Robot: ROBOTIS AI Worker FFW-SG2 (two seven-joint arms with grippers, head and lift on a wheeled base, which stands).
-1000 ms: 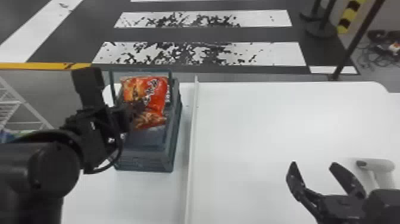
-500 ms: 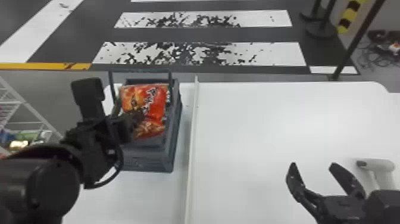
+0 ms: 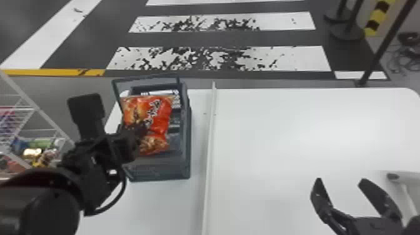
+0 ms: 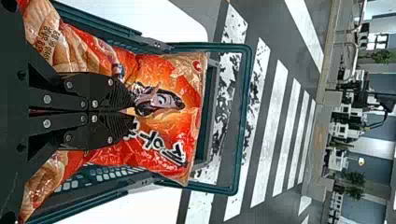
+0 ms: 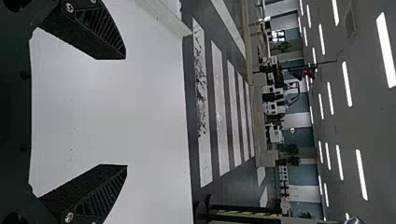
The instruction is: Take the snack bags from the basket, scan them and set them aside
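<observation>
Orange-and-red glossy plastic snack bag (image 3: 161, 114) lies in the mouth of the dark blue-grey plastic basket (image 3: 156, 172) on the white flat-topped bench (image 3: 281, 137), with the black two-fingered left end effector (image 3: 141, 129) clamped on its middle. The black two-fingered right end effector (image 3: 341, 180) has its fingers spread wide over the bench, near the white-and-grey plastic scanner (image 3: 408, 178).

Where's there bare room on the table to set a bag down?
Widest: the white tabletop between the divider strip and the right gripper. A narrow patch lies between basket and strip. Crowded: the basket, with snack bag and left gripper at its opening.
</observation>
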